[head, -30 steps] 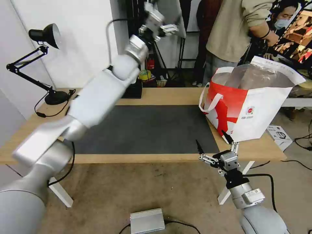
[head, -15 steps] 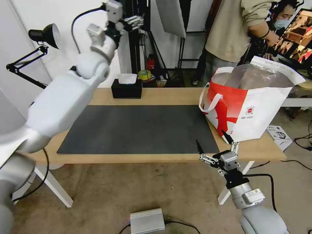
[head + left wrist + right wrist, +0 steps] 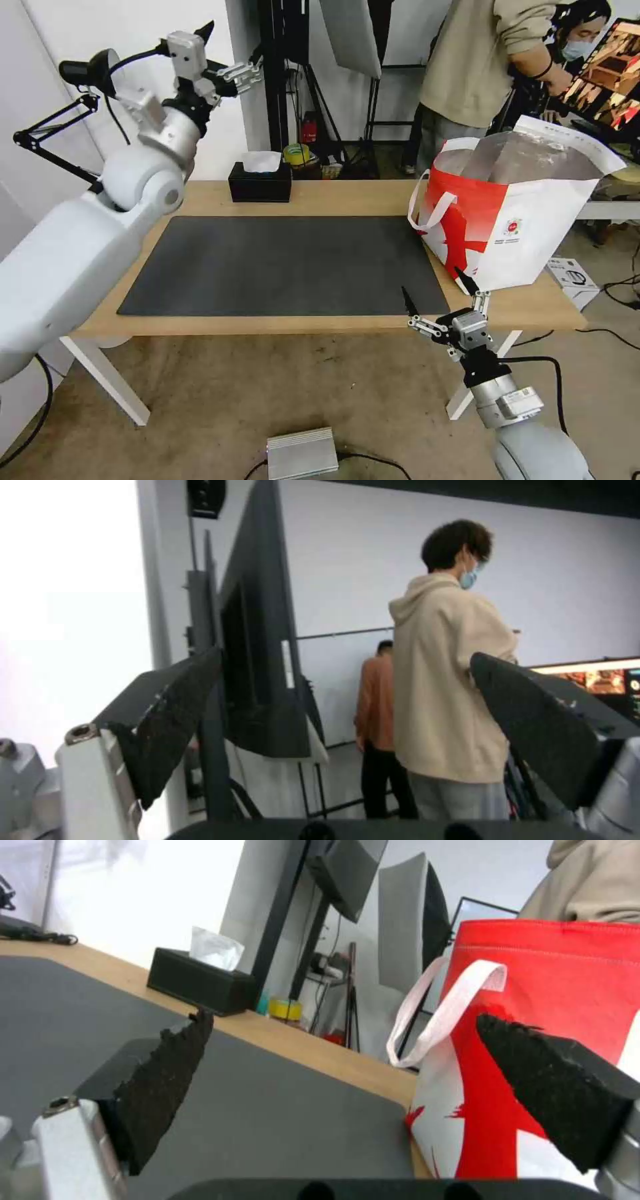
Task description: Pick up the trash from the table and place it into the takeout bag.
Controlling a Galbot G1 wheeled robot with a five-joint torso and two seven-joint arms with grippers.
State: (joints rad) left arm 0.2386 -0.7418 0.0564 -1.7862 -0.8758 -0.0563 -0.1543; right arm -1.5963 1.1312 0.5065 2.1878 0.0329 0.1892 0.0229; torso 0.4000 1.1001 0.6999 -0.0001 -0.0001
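Note:
The takeout bag (image 3: 527, 233), white and red with a foil lining, stands open on the right end of the table (image 3: 347, 195). The trash is out of view; the dark mat (image 3: 287, 263) lies bare. My left gripper (image 3: 230, 50) is open and raised high above the table's far left corner, holding nothing; in the left wrist view the left gripper (image 3: 343, 655) points at the room behind. My right gripper (image 3: 435, 290) hangs open at the table's front edge, just left of the bag's near corner. In the right wrist view the right gripper (image 3: 343, 1016) frames the mat (image 3: 267, 1100) and the bag (image 3: 553, 990).
A black tissue box (image 3: 260, 183) sits at the table's back edge, and a black desk lamp (image 3: 87, 73) stands at the far left. A person stands behind the bag. A silver box (image 3: 302, 453) and a small white carton (image 3: 573, 277) lie on the floor.
My left arm has swung from above the middle of the table to the left and stays raised, uncovering the mat and the tissue box. The right arm has not moved.

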